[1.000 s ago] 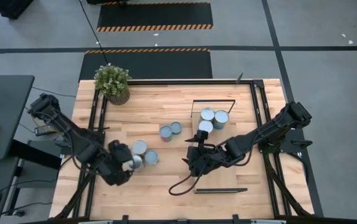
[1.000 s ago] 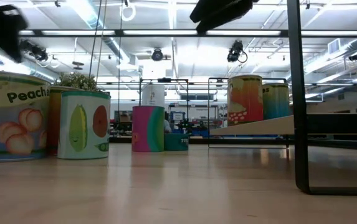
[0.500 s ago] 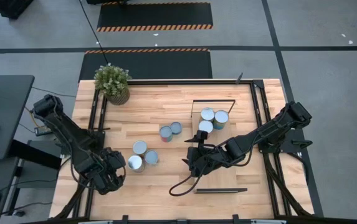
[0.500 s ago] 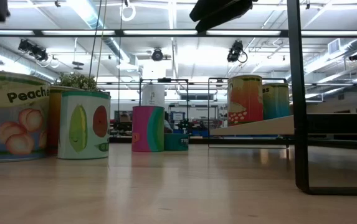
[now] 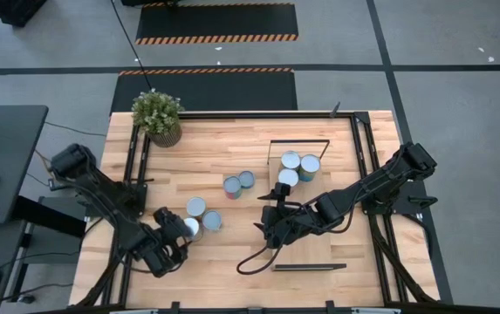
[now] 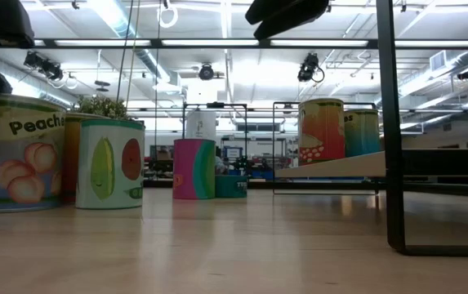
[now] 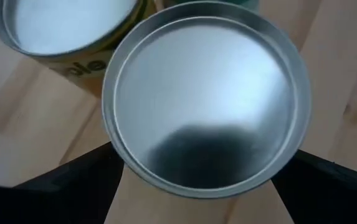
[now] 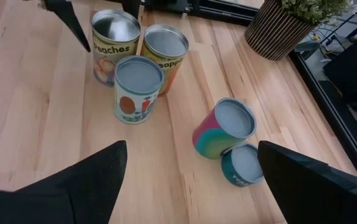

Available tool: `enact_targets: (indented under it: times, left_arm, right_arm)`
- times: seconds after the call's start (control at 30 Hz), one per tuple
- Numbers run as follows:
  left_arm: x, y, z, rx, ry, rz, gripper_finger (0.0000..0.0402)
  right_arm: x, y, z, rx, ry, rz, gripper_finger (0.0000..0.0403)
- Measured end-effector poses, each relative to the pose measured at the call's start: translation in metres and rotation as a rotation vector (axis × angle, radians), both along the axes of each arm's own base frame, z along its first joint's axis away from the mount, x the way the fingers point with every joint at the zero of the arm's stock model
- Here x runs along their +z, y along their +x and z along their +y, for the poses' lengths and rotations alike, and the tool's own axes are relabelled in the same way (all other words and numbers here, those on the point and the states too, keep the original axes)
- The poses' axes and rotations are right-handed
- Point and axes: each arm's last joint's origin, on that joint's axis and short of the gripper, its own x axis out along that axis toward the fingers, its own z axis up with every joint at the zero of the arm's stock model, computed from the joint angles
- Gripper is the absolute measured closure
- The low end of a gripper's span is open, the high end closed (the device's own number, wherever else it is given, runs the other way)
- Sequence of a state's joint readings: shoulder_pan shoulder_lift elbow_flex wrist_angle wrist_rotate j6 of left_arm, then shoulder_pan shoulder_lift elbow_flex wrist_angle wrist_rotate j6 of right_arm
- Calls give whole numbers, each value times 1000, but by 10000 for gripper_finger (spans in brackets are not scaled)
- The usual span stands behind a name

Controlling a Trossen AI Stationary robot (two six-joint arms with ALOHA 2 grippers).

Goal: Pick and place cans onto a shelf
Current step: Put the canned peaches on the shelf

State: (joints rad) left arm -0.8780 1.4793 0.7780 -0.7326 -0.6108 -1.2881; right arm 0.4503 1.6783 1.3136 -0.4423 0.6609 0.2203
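Observation:
Three cans stand on their bases in a cluster at the table's near left. One of them is the Peaches can (image 5: 190, 228), also in the low view (image 6: 17, 151). My left gripper (image 5: 178, 235) is open, its fingers pointing down on either side of that can's silver top (image 7: 206, 106). I cannot tell whether they touch it. Two more cans (image 5: 239, 183) stand mid-table. Three cans (image 5: 297, 167) stand on the shelf (image 5: 332, 174), also in the low view (image 6: 340, 165). My right gripper (image 5: 271, 222) is open and empty above the table's middle.
A potted plant (image 5: 157, 115) stands at the far left corner. The shelf's black frame (image 6: 393, 122) rises at the near right of the low view. Bare tabletop (image 5: 232, 262) lies along the near edge. A black cable (image 5: 254, 257) loops below my right gripper.
My left gripper drew back from the Peaches can toward the table's near left corner. It then came back and went down, and its open fingers now stand on either side of the can. The cans have not moved.

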Motion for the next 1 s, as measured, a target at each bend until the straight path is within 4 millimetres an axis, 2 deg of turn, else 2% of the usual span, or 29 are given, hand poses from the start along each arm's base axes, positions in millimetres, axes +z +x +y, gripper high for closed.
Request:
enact_targets:
  times: [0.3, 0.63, 0.73, 0.87, 1.0]
  left_arm:
    - [-5, 9, -2, 13, 20, -68, 22]
    - [-4, 12, 0, 20, 12, -60, 87]
    - [4, 12, -3, 3, -25, -11, 88]
    - [21, 17, -17, -97, -100, 33, 81]
    - [35, 29, -29, -202, -165, -15, 81]
  right_arm:
    - [0, 0, 0, -4, 7, -4, 35]
    - [-8, 0, 0, 0, 12, 14, 35]
    - [-10, -2, 1, 5, 6, 27, 35]
    - [-9, -6, 6, 21, -1, 34, 35]
    - [-3, -12, 10, 29, -8, 20, 35]
